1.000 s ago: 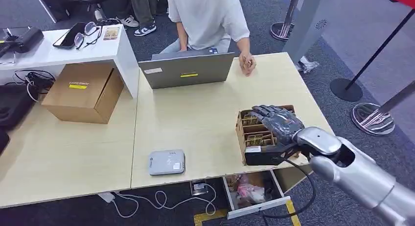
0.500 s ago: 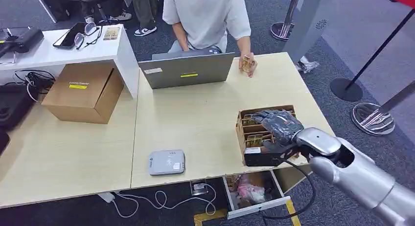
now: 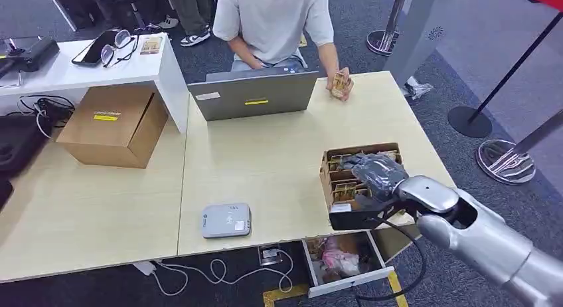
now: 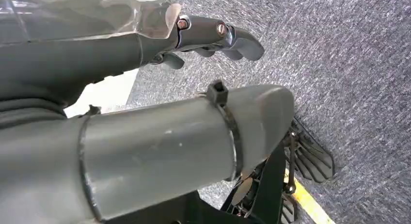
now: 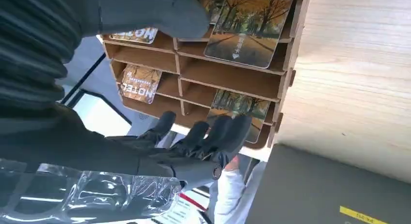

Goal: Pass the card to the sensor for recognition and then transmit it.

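A wooden card rack (image 3: 330, 166) stands at the table's right side, its slots holding autumn-tree cards (image 5: 245, 34) and a hotel card (image 5: 140, 83). My right hand (image 3: 376, 172) hovers over the rack with its fingers (image 5: 213, 134) spread past the far slots and its thumb (image 5: 160, 13) lying over a card at the other end; nothing is pinched. The grey-white card sensor (image 3: 226, 220) lies flat near the table's front edge, well left of the rack. My left hand (image 4: 208, 32) hangs over the carpet and holds nothing.
A person in a white shirt sits behind a grey laptop (image 3: 252, 94) and holds a small stack of cards (image 3: 341, 85) at the far edge. A cardboard box (image 3: 113, 124) stands at left. An open drawer (image 3: 342, 260) juts out below the rack. Stanchion bases (image 3: 506, 161) stand at right.
My right hand has sunk a little and drawn nearer over the rack. The person has turned the hand at the far edge so its cards show, and shifted a little to the left.
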Available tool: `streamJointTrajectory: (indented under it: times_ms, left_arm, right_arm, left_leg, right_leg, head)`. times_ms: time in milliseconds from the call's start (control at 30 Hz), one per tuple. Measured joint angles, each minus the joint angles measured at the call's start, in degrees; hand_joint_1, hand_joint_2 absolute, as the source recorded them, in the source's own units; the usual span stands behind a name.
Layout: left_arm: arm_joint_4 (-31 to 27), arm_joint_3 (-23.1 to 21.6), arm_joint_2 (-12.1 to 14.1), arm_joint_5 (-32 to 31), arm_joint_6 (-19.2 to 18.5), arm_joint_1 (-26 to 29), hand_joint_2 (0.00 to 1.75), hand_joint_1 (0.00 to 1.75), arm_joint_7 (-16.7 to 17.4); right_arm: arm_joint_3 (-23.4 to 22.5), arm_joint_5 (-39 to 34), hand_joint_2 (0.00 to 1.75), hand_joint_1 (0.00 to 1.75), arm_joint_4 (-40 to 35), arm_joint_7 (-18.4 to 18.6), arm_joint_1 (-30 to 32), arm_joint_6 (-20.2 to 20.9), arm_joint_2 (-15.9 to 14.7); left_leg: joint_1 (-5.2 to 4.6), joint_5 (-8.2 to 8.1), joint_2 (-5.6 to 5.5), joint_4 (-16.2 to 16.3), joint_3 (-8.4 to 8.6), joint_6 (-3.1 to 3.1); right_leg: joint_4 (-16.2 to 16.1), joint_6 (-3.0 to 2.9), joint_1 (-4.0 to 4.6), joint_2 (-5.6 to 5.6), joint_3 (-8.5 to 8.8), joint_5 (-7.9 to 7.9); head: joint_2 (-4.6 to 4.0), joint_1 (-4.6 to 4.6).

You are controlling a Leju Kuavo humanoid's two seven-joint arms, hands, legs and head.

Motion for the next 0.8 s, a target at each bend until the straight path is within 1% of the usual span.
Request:
streamJointTrajectory:
  times_ms: [133, 233, 267, 300, 333, 367, 467, 500, 667, 800]
  left_arm:
    - [0.00, 0.02, 0.00, 0.17, 0.15, -0.08, 0.00, 0.00, 0.33]
    - [0.00, 0.00, 0.00, 0.20, 0.17, -0.17, 0.00, 0.00, 0.42]
    - [0.00, 0.02, 0.00, 0.22, 0.17, -0.16, 0.00, 0.00, 0.42]
    - [0.00, 0.02, 0.00, 0.24, 0.17, -0.16, 0.00, 0.00, 0.42]
    - [0.00, 0.00, 0.00, 0.24, 0.17, -0.17, 0.00, 0.00, 0.42]
    - [0.00, 0.02, 0.00, 0.24, 0.17, -0.17, 0.00, 0.00, 0.42]
    - [0.00, 0.02, 0.00, 0.24, 0.17, -0.20, 0.00, 0.00, 0.42]
    - [0.00, 0.00, 0.00, 0.24, 0.17, -0.20, 0.00, 0.00, 0.42]
    - [0.00, 0.00, 0.00, 0.24, 0.17, -0.24, 0.00, 0.00, 0.44]
    - [0.00, 0.00, 0.00, 0.24, 0.17, -0.26, 0.00, 0.00, 0.44]
  right_arm:
    - [0.77, 0.00, 1.75, 0.84, 0.66, -0.15, -0.48, 0.09, 0.50]
    - [1.60, 0.07, 1.75, 0.86, 1.42, -0.24, -0.97, 0.28, 1.09]
    - [1.75, 0.07, 1.75, 0.80, 1.64, -0.24, -1.08, 0.39, 1.29]
    - [1.92, 0.11, 1.75, 0.86, 1.90, -0.26, -1.23, 0.42, 1.44]
    - [2.10, 0.13, 1.75, 0.80, 2.12, -0.26, -1.38, 0.44, 1.60]
    - [2.30, 0.15, 1.75, 0.80, 2.32, -0.26, -1.56, 0.46, 1.75]
    - [2.86, 0.15, 1.75, 0.61, 2.89, -0.33, -1.84, 0.48, 2.19]
    - [3.00, 0.15, 1.75, 0.65, 3.08, -0.33, -1.89, 0.48, 2.34]
    - [3.28, 0.17, 1.75, 0.63, 3.89, -0.33, -1.96, 0.48, 3.15]
    - [3.30, 0.17, 1.75, 0.68, 4.31, -0.33, -2.06, 0.48, 3.52]
  left_leg:
    - [0.00, 0.00, 0.00, 0.00, -0.01, 0.00]
    - [0.00, 0.00, -0.02, 0.00, 0.00, 0.00]
    - [0.00, 0.00, -0.03, 0.00, -0.01, 0.00]
    - [0.00, 0.00, -0.03, 0.00, -0.01, 0.00]
    - [0.00, 0.01, -0.03, 0.00, -0.01, 0.00]
    - [0.00, 0.00, -0.02, 0.00, -0.01, 0.00]
    - [0.00, 0.00, -0.02, 0.00, -0.01, 0.00]
    - [0.00, 0.00, -0.03, 0.00, -0.01, 0.00]
    - [0.00, 0.00, -0.02, 0.00, -0.01, 0.00]
    - [0.00, 0.00, -0.03, 0.00, -0.01, 0.00]
  right_leg:
    - [0.00, 0.00, 0.00, 0.00, 0.00, 0.00]
    - [0.00, 0.00, 0.00, -0.02, 0.00, 0.00]
    - [0.00, 0.00, 0.00, -0.03, 0.00, 0.00]
    - [0.01, 0.00, 0.00, -0.03, 0.00, 0.00]
    - [0.01, 0.00, 0.00, -0.03, 0.00, 0.00]
    - [0.01, 0.00, 0.00, -0.02, 0.00, 0.00]
    - [0.01, 0.00, 0.00, -0.03, 0.00, 0.00]
    - [0.01, 0.00, 0.00, -0.03, 0.00, 0.00]
    - [0.01, 0.00, 0.00, -0.03, 0.00, 0.00]
    - [0.01, 0.00, 0.00, -0.03, 0.00, 0.00]
  head:
    - [0.00, 0.00]
    - [0.00, 0.00]
    - [0.00, 0.00]
    - [0.00, 0.00]
    - [0.00, 0.00]
    - [0.00, 0.00]
    - [0.00, 0.00]
    - [0.00, 0.00]
    - [0.00, 0.00]
    - [0.00, 0.00]
